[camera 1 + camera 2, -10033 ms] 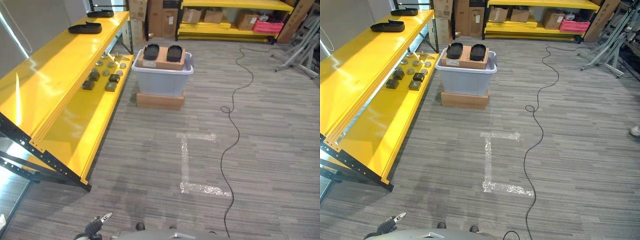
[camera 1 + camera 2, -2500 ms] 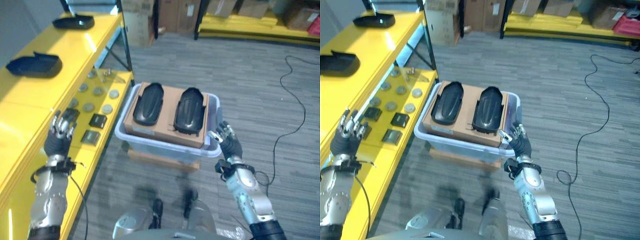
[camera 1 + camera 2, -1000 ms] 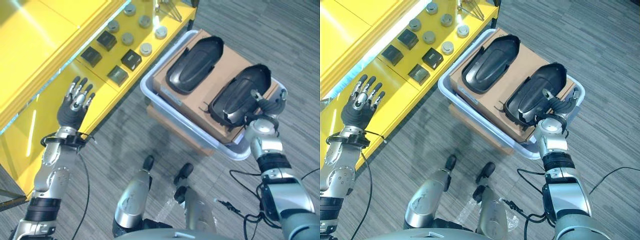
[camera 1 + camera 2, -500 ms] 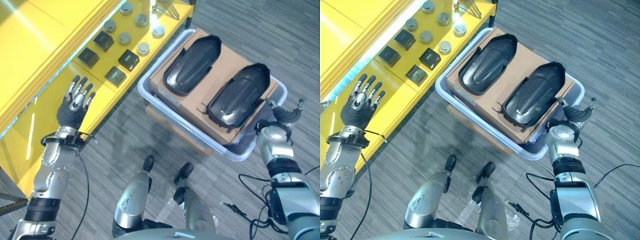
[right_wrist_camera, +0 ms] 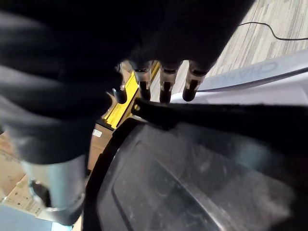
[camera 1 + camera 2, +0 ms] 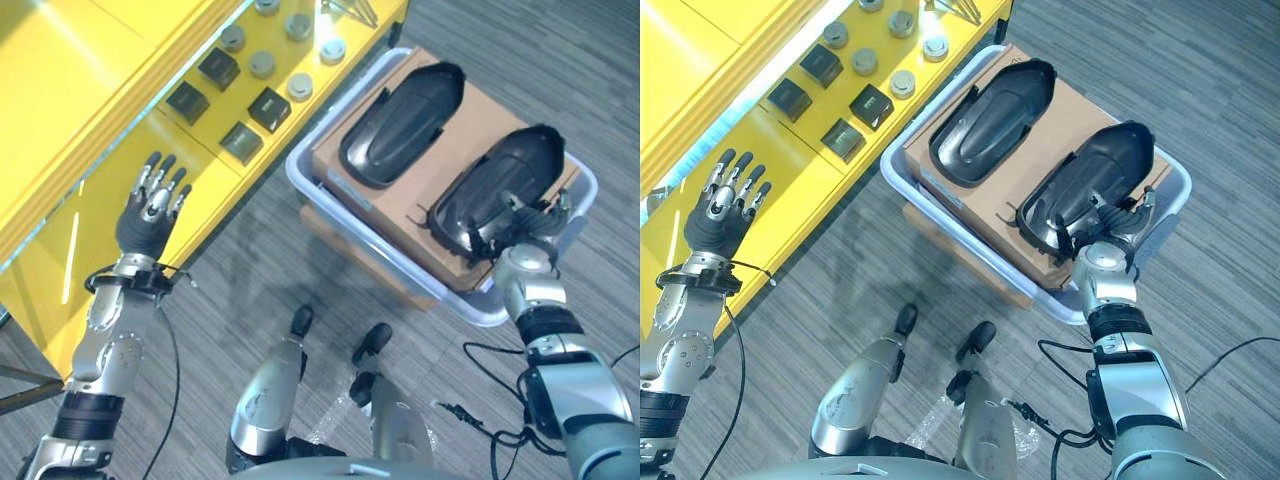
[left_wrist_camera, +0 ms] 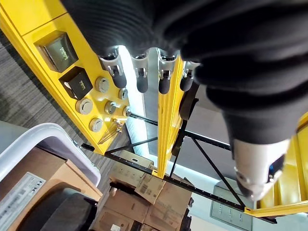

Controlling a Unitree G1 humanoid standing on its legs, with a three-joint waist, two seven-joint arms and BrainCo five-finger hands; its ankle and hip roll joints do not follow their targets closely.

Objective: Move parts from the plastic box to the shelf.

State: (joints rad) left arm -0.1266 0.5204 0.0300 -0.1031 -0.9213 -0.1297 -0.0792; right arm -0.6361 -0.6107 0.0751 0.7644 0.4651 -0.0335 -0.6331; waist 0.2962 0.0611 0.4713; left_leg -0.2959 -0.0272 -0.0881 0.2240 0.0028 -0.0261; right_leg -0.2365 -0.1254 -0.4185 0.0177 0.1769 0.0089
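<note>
Right hand [image 6: 1110,232] sits at the near end of the nearer black part [image 6: 1090,185], fingers reaching over that part's rim; the right wrist view shows the dark fingertips [image 5: 165,91] lying along the black edge, the thumb apart below, but whether they actually clamp the rim I cannot tell. This part lies hollow side up on a brown cardboard box [image 6: 1060,110] that rests in the grey plastic box [image 6: 940,215]. Just beyond it, on the side towards the left hand, a second black part [image 6: 990,105] lies on the same cardboard, parallel to the first and apart from it. The plastic box stands on a low cardboard base [image 6: 950,250] on the grey striped floor [image 6: 1200,120]. Left hand [image 6: 722,205] is held well apart from the plastic box, fingers straight and spread, holding nothing, palm towards the head camera, over the lower level of the yellow shelf [image 6: 790,190]. Past its fingertips on that level lie dark square blocks [image 6: 844,138] and, farther on, round metal discs [image 6: 903,83]; the left wrist view shows the same blocks [image 7: 77,83] and discs [image 7: 87,105] beyond the straight fingers [image 7: 141,77]. The shelf's upper level [image 6: 700,50] runs alongside the left hand, on the side away from the plastic box.
</note>
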